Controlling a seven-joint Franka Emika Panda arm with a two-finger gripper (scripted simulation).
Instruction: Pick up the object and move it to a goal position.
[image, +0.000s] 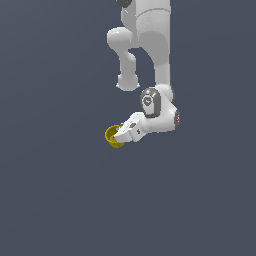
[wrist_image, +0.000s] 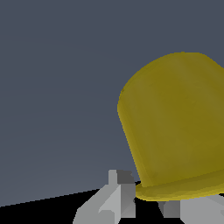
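The object, a small yellow cup (image: 112, 138) with a round rim and tapered body, sits at the tip of my gripper (image: 119, 133), left of centre in the exterior view. The hand is tilted and reaches toward the exterior view's left. Its fingers close on the cup's rim. In the wrist view the cup (wrist_image: 175, 118) fills much of the picture, its rim toward the camera. My gripper (wrist_image: 146, 199) grips that rim, with one grey finger (wrist_image: 119, 192) outside the rim and the other partly hidden under it.
The white arm (image: 160, 60) comes down from the top of the exterior view. Around it is only a flat dark grey-blue background (image: 50, 190). No goal marker shows.
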